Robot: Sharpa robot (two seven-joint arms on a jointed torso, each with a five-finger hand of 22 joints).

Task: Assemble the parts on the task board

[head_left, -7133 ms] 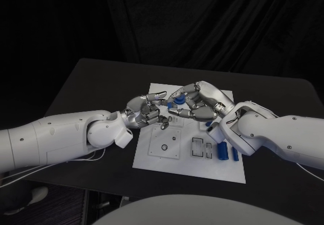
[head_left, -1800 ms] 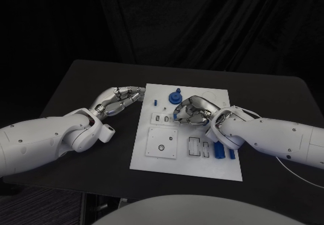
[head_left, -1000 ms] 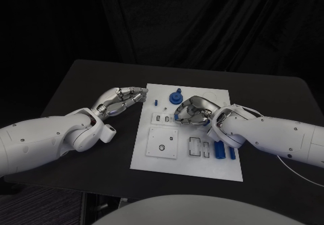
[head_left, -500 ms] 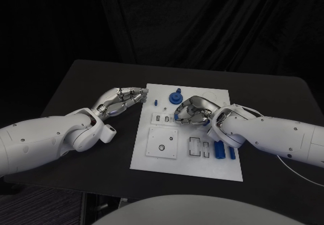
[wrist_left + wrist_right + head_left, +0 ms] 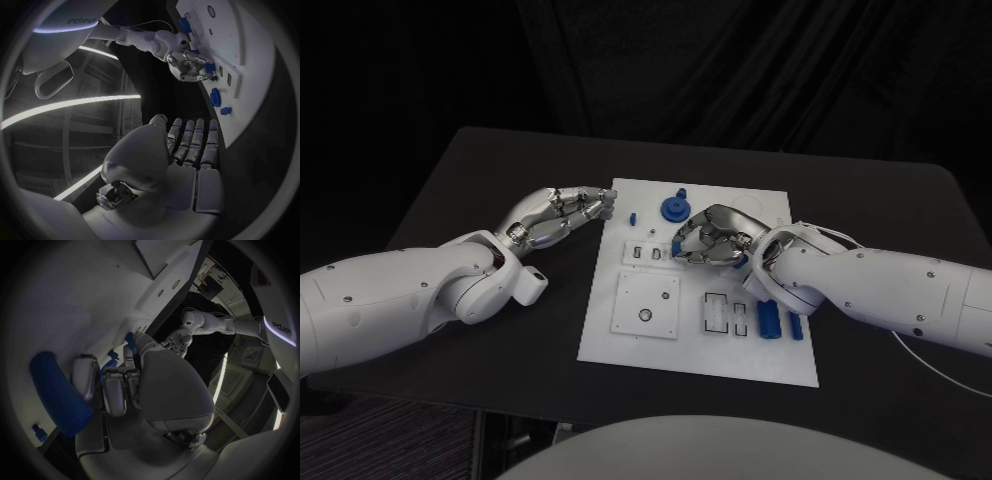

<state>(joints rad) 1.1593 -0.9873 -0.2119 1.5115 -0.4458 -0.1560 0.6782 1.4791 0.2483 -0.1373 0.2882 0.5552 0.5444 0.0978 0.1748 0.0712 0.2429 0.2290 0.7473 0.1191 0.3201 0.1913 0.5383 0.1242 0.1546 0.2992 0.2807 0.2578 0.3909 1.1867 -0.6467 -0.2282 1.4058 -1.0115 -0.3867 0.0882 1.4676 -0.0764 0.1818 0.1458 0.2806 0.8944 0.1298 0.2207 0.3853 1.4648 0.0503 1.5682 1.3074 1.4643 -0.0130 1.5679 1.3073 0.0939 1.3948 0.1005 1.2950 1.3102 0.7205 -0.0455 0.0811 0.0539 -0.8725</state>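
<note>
While the white task board (image 5: 629, 338) sits flat in the middle of the matte black table (image 5: 473, 170), two hands hang close to its far half. Left hand (image 5: 563, 213) just off the board's left edge over bare table — silver, glossy, fingers loosely curled in, nothing between them as far as the head and left wrist views go. Right hand (image 5: 710, 236) over the board's middle, fingers bunched tight and pointing down; can't tell whether anything is pinched in there, though the right wrist view does put a rounded blue piece (image 5: 59, 392) right beside the fingers (image 5: 114, 390).

Parts-wise: a round blue knob-like part (image 5: 675, 208) standing near the far edge, just beyond the right hand, and a tiny blue peg (image 5: 633, 217) to its left. Two smooth blue cylinders (image 5: 772, 320) lying side by side on the right, nearer, beside a pair of rectangular slots (image 5: 721, 312). A raised square plate with a round hole (image 5: 648, 304) on the left half, plus a few small dark-rimmed sockets (image 5: 639, 253) farther back.

Board looks like plain hard plastic, crisp straight edges. Table top dull, no shine. Behind it all — dark draped curtain (image 5: 733, 70), heavy folds, very little light.
</note>
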